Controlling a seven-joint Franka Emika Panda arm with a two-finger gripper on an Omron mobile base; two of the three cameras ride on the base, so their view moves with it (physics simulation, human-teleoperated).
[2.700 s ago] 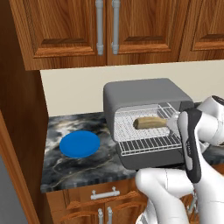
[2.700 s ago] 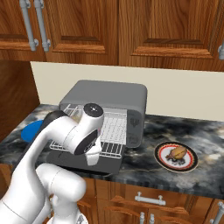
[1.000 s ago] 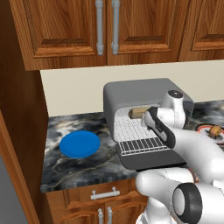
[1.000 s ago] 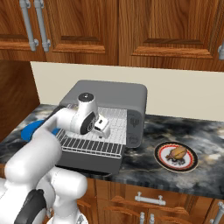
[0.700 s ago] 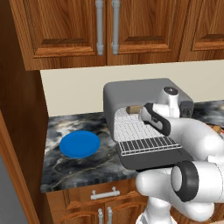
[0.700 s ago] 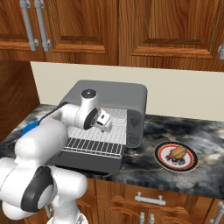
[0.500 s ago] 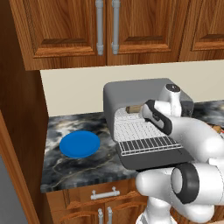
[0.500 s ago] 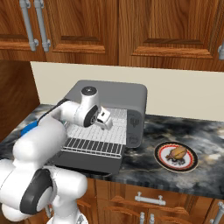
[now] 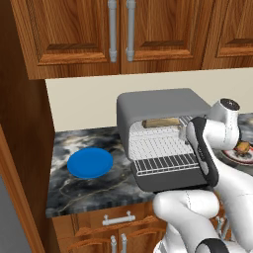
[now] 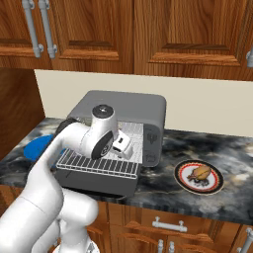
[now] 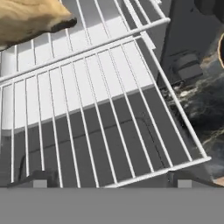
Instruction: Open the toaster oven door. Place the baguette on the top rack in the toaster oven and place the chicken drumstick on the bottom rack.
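Note:
The toaster oven (image 9: 163, 105) (image 10: 129, 105) stands with its door (image 9: 170, 182) (image 10: 94, 184) folded down flat. Inside, the baguette (image 9: 160, 122) (image 11: 30, 19) lies on the top rack (image 11: 109, 17). The bottom rack (image 9: 165, 162) (image 10: 99, 165) (image 11: 109, 122) is slid out over the door and bare. Just above that rack's front part hovers my gripper (image 10: 121, 147) (image 11: 109, 180), open and holding nothing. The chicken drumstick (image 10: 201, 172) (image 9: 243, 147) sits on its red-rimmed white plate (image 10: 185, 184), right of the oven.
A blue plate (image 9: 90, 163) (image 10: 37, 146) lies on the dark marble counter (image 9: 94, 190) left of the oven. The oven's knob strip (image 10: 150, 141) faces the free counter between oven and drumstick plate. Wooden cabinets (image 9: 118, 34) hang overhead.
Over the last second my hand has drawn back to the right, out from in front of the baguette, which now shows whole. The jaws have stayed open.

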